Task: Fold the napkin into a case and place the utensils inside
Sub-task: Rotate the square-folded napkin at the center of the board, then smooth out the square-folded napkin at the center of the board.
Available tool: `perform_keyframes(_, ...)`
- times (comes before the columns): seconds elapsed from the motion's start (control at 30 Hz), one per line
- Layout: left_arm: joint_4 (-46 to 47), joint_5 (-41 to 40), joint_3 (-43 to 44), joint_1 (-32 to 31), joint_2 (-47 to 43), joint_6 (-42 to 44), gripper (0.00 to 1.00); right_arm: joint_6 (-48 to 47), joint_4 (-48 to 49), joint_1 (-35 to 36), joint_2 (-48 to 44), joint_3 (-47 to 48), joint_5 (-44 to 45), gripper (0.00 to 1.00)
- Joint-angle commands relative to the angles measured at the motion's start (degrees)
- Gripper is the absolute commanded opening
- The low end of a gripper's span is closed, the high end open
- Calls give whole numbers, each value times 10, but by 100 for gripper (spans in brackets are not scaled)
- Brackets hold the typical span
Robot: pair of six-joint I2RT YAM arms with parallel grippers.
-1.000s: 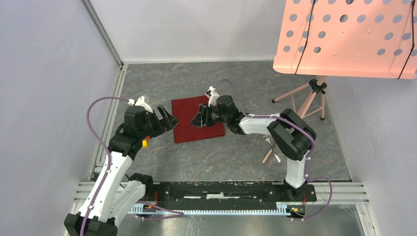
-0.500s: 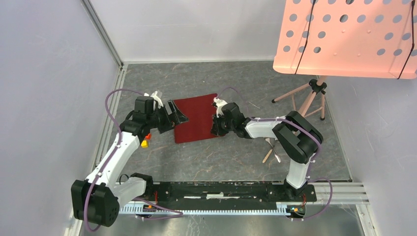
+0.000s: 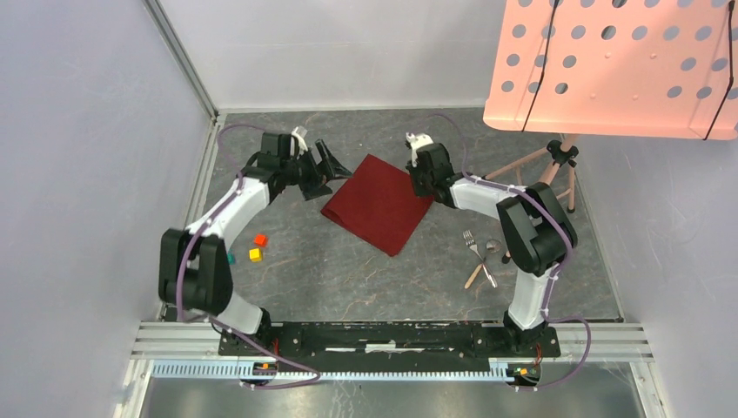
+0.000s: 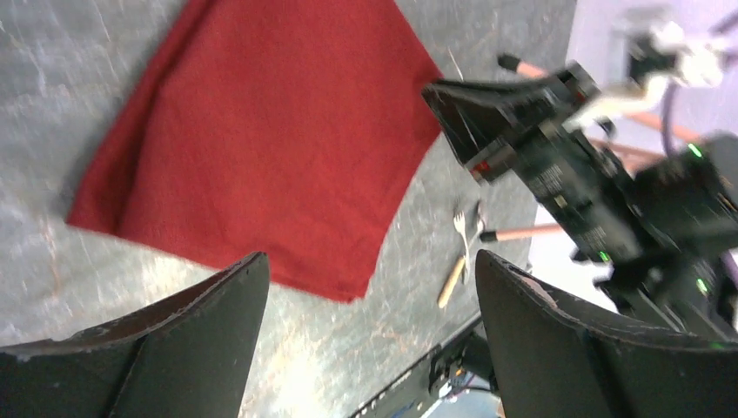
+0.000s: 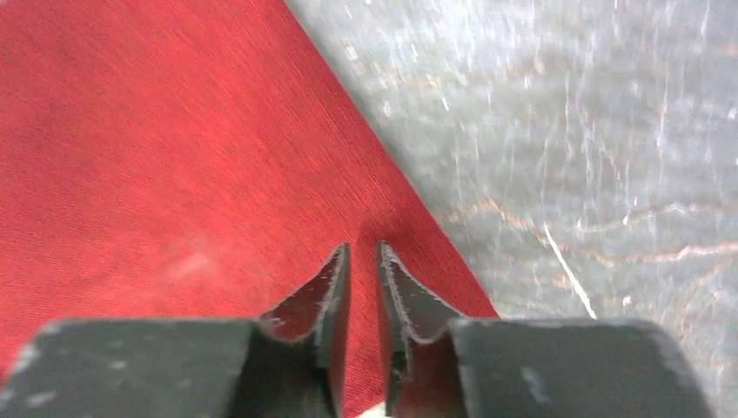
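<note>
A: Where's the napkin (image 3: pixel 380 203)?

B: Flat on the grey table (image 3: pixel 348 279), mid-far, turned like a diamond. No pouch shape yet. The utensils (image 3: pixel 480 251) lie apart from it, off to its right, near the right arm's elbow.

A: And the grippers?

B: The left gripper (image 3: pixel 324 167) hangs just beside the napkin's left corner w/ fingers spread wide, holding nothing. The right gripper (image 5: pixel 361 252) sits at the far right corner. Its fingers are pinched nearly together on the cloth right by the edge, so it looks to be gripping that corner.

A: How will the cloth handle?

B: Prob. light, soft, limp. No stiffness, so it'll droop and crease wherever it's lifted, and drag on the table rather than slide clean. Best taken by corners or edges, one per gripper, pinching low so a finger gets under the hem. A mid-cloth grab would just bunch it. The utensils look hard, thin, slippery, i.e. tricky to pinch off a flat table.
</note>
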Motion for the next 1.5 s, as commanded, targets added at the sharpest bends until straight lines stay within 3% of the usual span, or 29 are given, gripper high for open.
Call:
perform_keyframes(0.0, -32, -69, 115, 0, 97, 45, 93, -31, -47, 6, -22, 64, -33, 28)
perform_keyframes(0.1, -56, -63, 162, 1, 178, 88, 91, 27, 22, 6, -72, -17, -174, 43)
perform_keyframes(0.2, -85, -91, 196, -2, 227, 154, 91, 96, 109, 6, -109, -112, -287, 48)
perform_keyframes(0.37, -150, -85, 240, -4, 296, 223, 91, 118, 144, 7, -155, -187, -310, 49)
perform_keyframes(0.47, -146, -77, 209, -14, 303, 225, 91, 106, 128, 7, -171, -196, -299, 49)
perform_keyframes(0.53, -118, -74, 169, -16, 289, 208, 91, 106, 128, 7, -178, -203, -300, 49)
perform_keyframes(0.7, -45, -71, 63, -24, 237, 135, 78, 115, 144, 7, -193, -223, -311, 49)
perform_keyframes(0.83, 36, -41, -27, -76, 180, 78, 76, 116, 150, 6, -204, -236, -311, 48)
perform_keyframes(0.97, 86, -61, -122, -122, 96, 21, 77, 110, 139, 7, -215, -244, -308, 48)
perform_keyframes(1.13, -7, -130, -157, -123, -17, 54, 82, 92, 111, 7, -237, -261, -294, 49)
perform_keyframes(1.27, -59, -137, -156, -123, -68, 71, 82, 94, 104, 7, -255, -281, -299, 49)
perform_keyframes(1.47, 9, -73, -195, -125, -59, 41, 66, 94, 91, 6, -275, -292, -282, 49)
